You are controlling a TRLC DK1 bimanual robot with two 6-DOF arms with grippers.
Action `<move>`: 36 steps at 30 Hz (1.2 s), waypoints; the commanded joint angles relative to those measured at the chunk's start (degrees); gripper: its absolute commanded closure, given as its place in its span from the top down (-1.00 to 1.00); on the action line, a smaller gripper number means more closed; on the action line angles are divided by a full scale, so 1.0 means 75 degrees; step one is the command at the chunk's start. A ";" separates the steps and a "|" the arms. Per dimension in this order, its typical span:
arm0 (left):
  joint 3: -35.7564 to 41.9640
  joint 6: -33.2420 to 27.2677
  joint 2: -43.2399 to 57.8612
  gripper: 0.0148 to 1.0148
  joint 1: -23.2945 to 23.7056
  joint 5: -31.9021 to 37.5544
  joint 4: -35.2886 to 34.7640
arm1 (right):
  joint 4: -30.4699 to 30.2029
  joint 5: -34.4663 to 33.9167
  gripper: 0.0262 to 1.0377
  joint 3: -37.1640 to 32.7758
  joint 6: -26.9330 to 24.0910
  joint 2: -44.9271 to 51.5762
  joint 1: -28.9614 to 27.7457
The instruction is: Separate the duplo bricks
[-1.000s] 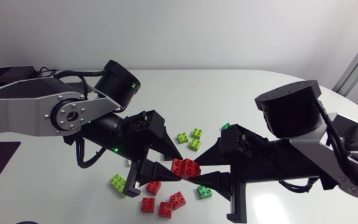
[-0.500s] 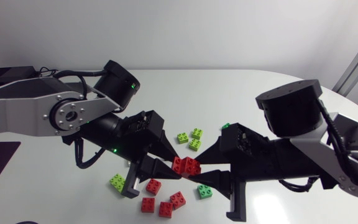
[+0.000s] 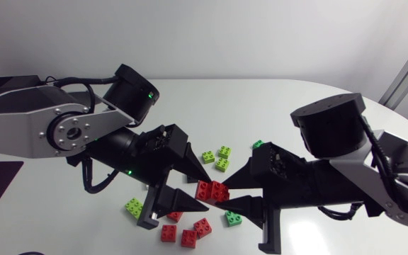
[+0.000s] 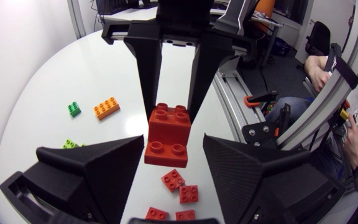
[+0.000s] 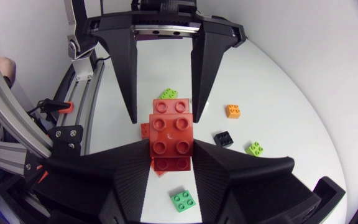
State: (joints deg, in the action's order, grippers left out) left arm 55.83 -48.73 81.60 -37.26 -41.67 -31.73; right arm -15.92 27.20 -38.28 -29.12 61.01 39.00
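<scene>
Backing off slightly, my left claw (image 3: pixel 198 194) now holds its fingers wider apart, flanking the red brick stack (image 4: pixel 168 134) without touching it. Only my right claw (image 5: pixel 171 152) clamps it above the counter (image 3: pixel 275 106). Its bricks remain joined, so I judge separation undone.

Bright, even light; soft shadows on the table (image 3: pixel 275 106).
</scene>
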 commanded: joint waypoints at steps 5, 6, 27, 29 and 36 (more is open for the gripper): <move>0.0009 0.0111 0.0006 0.37 -0.0072 -0.0069 -0.0024 | -0.0045 0.0053 -0.46 0.0182 0.0145 -0.0131 -0.0009; 0.0009 0.0111 0.0018 0.37 -0.0072 -0.0069 -0.0024 | -0.0057 0.0065 -0.46 0.0182 0.0145 -0.0131 -0.0009; 0.0056 0.0040 0.0323 0.12 -0.0060 -0.0057 0.0128 | -0.0127 0.0135 -0.46 0.0241 0.0145 -0.0377 -0.0044; 0.0056 0.0040 0.0334 -0.03 -0.0060 -0.0057 0.0128 | -0.0127 0.0135 -0.46 0.0253 0.0145 -0.0389 -0.0044; 0.0067 0.0064 0.0276 -0.42 -0.0060 -0.0069 0.0128 | -0.0127 0.0135 -0.46 0.0288 0.0145 -0.0389 -0.0033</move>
State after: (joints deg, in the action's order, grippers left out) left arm 55.83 -48.75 83.00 -37.26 -41.67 -31.11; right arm -16.27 28.05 -37.91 -29.12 58.65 39.00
